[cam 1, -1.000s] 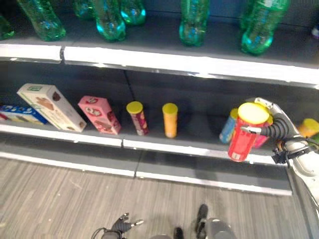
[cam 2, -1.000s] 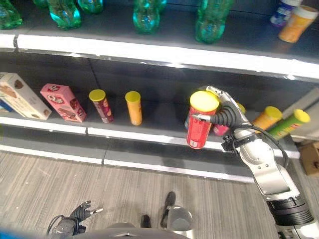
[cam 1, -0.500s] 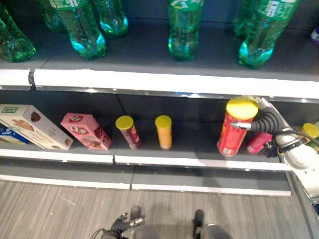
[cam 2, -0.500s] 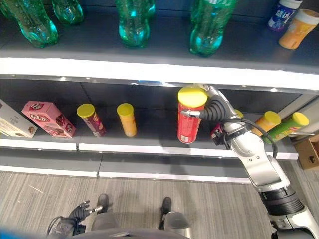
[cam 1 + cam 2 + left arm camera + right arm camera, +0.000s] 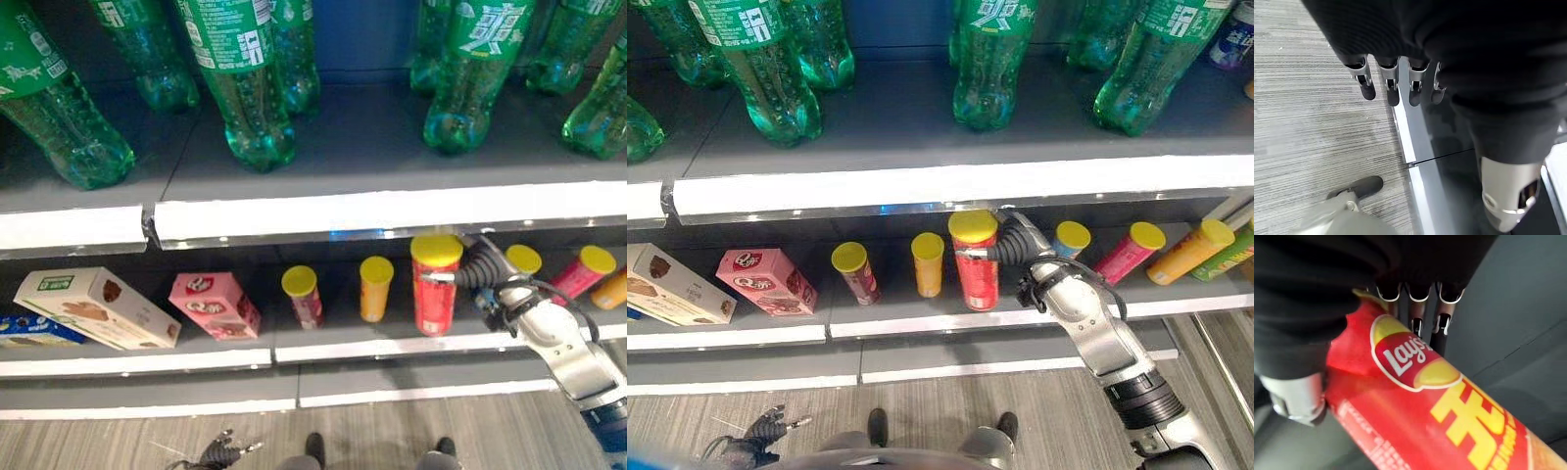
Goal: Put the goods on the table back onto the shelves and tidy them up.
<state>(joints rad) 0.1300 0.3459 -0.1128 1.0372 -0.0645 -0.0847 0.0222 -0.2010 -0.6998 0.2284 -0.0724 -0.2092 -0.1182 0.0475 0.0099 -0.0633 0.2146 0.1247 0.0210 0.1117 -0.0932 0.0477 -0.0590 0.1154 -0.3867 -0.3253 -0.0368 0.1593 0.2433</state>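
Red can (image 5: 976,262) in right robot hand (image 5: 1017,242) (wrist view: logo)

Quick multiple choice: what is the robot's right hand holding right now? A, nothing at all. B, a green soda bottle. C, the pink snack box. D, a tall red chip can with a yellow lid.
D: the right hand is curled round the tall red chip can, held upright in the air at the lower shelf beside the small orange can; the right wrist view shows the fingers round it.
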